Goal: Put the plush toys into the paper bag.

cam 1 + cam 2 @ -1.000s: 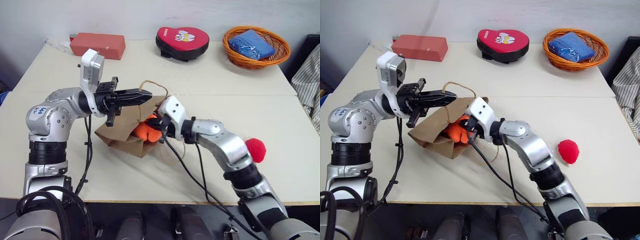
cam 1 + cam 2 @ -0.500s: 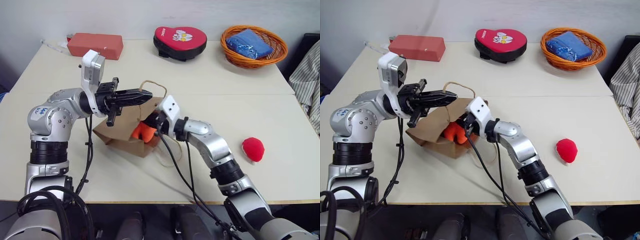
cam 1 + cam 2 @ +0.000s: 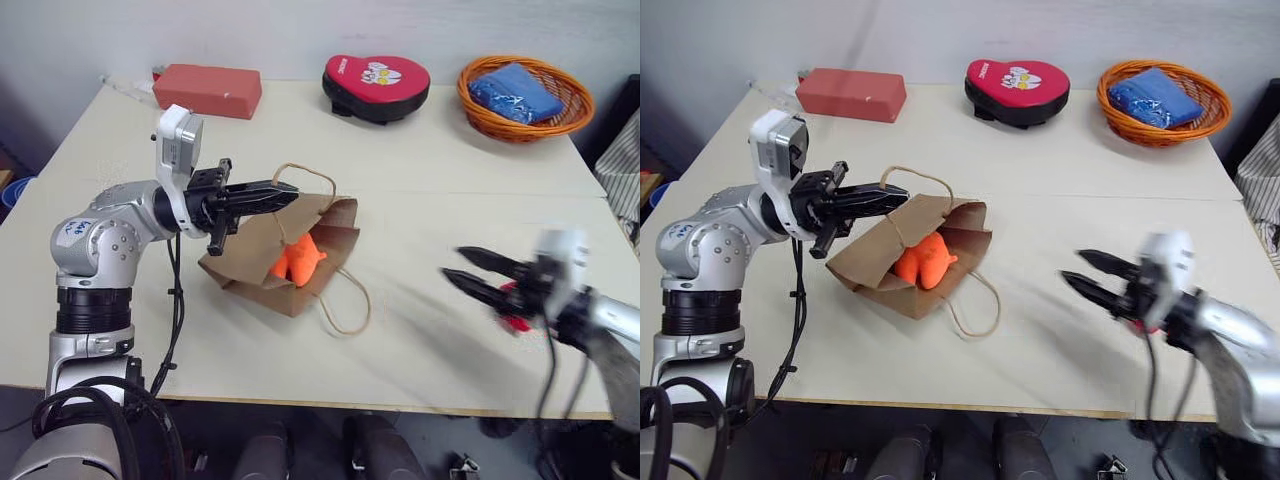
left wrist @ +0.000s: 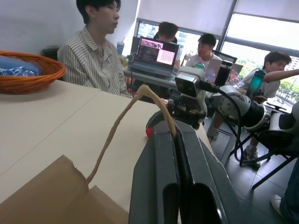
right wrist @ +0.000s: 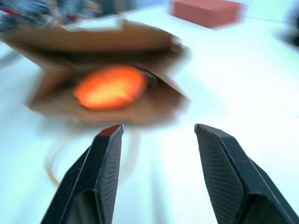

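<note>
Brown kraft paper is what we are looking at first: the paper bag (image 3: 283, 262) is lying on its side a little to the nine o'clock side of the table's (image 3: 420, 170) centre, its mouth gaping toward three o'clock. We are holding its upper twine handle (image 3: 305, 180) with our left gripper (image 3: 285, 192), whose fingers are pressed together on the loop and lifting that edge of the mouth; the wrist camera is showing the cord draped over the closed fingertips. The orange plush toy (image 3: 298, 260) is sitting inside the bag's mouth, just below and toward five o'clock from that gripper. The second handle (image 3: 345, 300) is trailing loose on the tabletop at the bag's five o'clock. Our right gripper (image 3: 478, 275) is hovering well apart from the bag, out at three o'clock, with its two fingers spread and nothing between them, pointing back toward the bag. The red ball plush (image 3: 513, 305) is lying on the table just behind those fingers, partly hidden by them. Along the twelve o'clock edge we are seeing a red block (image 3: 208, 90), a red heart-shaped pad (image 3: 376, 85) and an orange basket (image 3: 525, 95).
</note>
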Robot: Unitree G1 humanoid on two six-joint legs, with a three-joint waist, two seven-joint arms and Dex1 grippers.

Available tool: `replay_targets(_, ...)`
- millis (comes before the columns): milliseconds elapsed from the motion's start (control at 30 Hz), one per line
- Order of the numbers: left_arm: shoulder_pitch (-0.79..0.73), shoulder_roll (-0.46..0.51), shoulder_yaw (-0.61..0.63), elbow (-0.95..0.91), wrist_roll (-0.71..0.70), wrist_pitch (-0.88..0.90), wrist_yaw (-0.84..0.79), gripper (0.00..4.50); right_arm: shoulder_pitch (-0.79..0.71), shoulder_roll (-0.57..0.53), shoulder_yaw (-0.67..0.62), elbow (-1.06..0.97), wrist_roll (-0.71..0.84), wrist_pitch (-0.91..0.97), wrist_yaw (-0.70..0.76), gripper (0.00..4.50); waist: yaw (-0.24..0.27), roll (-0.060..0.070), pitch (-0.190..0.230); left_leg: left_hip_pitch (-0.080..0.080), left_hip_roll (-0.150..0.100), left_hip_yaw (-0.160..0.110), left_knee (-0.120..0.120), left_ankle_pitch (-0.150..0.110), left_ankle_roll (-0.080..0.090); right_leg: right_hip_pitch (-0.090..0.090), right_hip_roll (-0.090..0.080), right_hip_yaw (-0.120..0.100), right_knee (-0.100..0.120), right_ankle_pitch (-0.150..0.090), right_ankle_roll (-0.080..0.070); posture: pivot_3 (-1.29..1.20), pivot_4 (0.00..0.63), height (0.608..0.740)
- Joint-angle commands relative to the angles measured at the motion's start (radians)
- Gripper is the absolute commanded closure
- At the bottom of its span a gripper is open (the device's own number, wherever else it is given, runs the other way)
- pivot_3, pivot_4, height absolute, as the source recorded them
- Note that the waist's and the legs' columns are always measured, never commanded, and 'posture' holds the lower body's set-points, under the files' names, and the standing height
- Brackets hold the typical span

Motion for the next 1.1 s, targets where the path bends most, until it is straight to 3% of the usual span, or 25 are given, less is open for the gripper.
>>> replay_targets(33,-0.012,0.006,0.012,-0.018,-0.019,-0.019,-0.02,4.5,0.217,0.023,-0.254,0.022,-0.082,-0.22,0.034,1.48,0.011,0.0,0.0,0.0,0.0,0.001,0.0,0.0,0.0,0.0,0.0,0.001,0.0,0.0,0.0,0.0,0.15,0.74)
replay_targets(167,-0.023,0.002,0.003,-0.001,-0.012,-0.023,-0.03,4.5,0.43,0.09,-0.384,0.157,-0.144,-0.413,0.061,0.18,0.016,0.0,0.0,0.002,0.0,0.002,-0.001,0.0,0.001,0.002,0.001,0.002,-0.005,0.0,0.0,0.0,0.15,0.74)
replay_targets(200,-0.026,0.0,0.002,0.004,-0.01,-0.025,-0.032,4.5,0.458,0.102,-0.396,0.183,-0.149,-0.443,0.062,0.04,0.016,0.0,0.0,0.003,0.0,0.002,-0.001,-0.001,0.001,0.003,0.001,0.002,-0.005,0.0,0.0,0.0,0.15,0.74)
replay_targets(300,-0.032,-0.003,-0.003,0.013,-0.006,-0.028,-0.036,4.5,0.496,0.116,-0.394,0.194,-0.131,-0.464,0.052,0.04,0.002,0.0,0.0,0.007,0.0,0.004,-0.003,-0.001,0.001,0.004,0.001,0.004,-0.005,0.0,0.0,0.0,0.15,0.74)
replay_targets(467,-0.042,-0.005,-0.011,0.017,-0.005,-0.027,-0.038,4.5,0.472,0.063,-0.286,0.088,-0.098,-0.336,0.016,0.04,-0.017,0.0,0.0,0.009,0.0,0.004,-0.004,0.0,0.0,0.004,0.001,0.005,-0.002,0.0,0.0,0.0,0.15,0.74)
replay_targets(667,-0.053,-0.005,-0.017,0.023,-0.004,-0.026,-0.038,4.5,0.314,-0.037,-0.129,0.111,-0.126,-0.148,-0.083,0.04,-0.006,0.0,0.0,0.007,0.0,0.003,-0.001,0.0,-0.001,0.003,0.001,0.004,-0.002,0.0,0.0,0.0,0.15,0.74)
replay_targets(767,-0.054,-0.006,-0.017,0.019,-0.005,-0.025,-0.035,4.5,0.221,-0.065,-0.024,0.188,-0.225,-0.166,-0.126,0.04,0.005,0.0,0.0,0.006,0.0,0.002,-0.001,0.0,-0.001,0.003,0.001,0.003,-0.003,0.0,0.0,0.0,0.15,0.74)
replay_targets(867,-0.054,-0.007,-0.017,0.01,-0.007,-0.022,-0.03,4.5,0.138,-0.079,0.048,0.267,-0.275,-0.157,-0.153,0.62,0.015,0.0,0.0,0.005,0.0,0.002,0.0,0.0,0.0,0.002,0.001,0.004,-0.003,0.0,0.0,0.0,0.15,0.74)
replay_targets(1100,-0.057,0.002,-0.011,0.0,-0.015,-0.014,-0.026,4.5,0.038,-0.046,0.047,0.249,-0.185,-0.282,-0.066,3.1,0.012,0.001,0.0,0.005,0.0,0.002,0.0,0.0,0.0,0.002,0.001,0.003,-0.003,0.0,0.0,0.0,0.15,0.74)
